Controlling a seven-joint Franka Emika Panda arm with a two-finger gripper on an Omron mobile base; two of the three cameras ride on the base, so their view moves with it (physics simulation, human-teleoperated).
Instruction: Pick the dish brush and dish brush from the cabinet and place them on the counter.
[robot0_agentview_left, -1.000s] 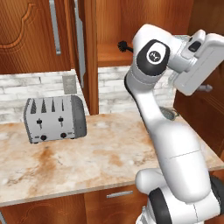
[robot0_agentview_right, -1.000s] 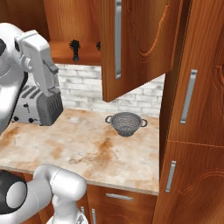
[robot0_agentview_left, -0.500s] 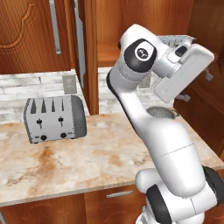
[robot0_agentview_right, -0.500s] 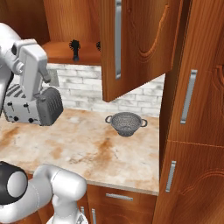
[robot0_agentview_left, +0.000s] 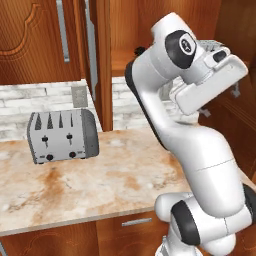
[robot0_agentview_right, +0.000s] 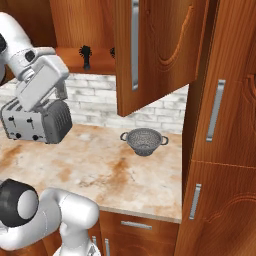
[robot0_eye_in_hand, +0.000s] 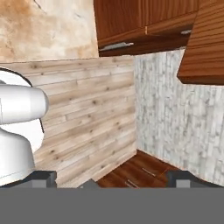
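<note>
One dish brush (robot0_agentview_right: 86, 56) lies flat on the wooden shelf inside the open cabinet (robot0_agentview_right: 150, 55). The other dish brush (robot0_agentview_right: 113, 52) is a dark shape half hidden behind the door's edge. A dark bit of brush (robot0_agentview_left: 140, 50) also peeks past the arm. My gripper (robot0_agentview_left: 218, 102) hangs in front of the cabinet, below shelf level and well apart from both brushes. Its fingertips (robot0_eye_in_hand: 41, 177) stand wide apart, so the gripper (robot0_eye_in_hand: 113, 179) is open with nothing between them, and it faces the floor and the wall. The marbled counter (robot0_agentview_right: 95, 170) lies below.
A silver toaster (robot0_agentview_left: 62, 135) stands at the counter's back left, close under my hand in the right base view. A metal mesh colander (robot0_agentview_right: 144, 141) sits at the back right. The open cabinet door (robot0_agentview_left: 102, 65) juts out over the counter. Tall wooden cabinets (robot0_agentview_right: 220, 125) close the right side.
The arm has refolded: its elbow swung up and toward the cabinet, and the hand tilted and dropped a little. The jaws stayed open. Brushes, toaster and colander have not moved.
</note>
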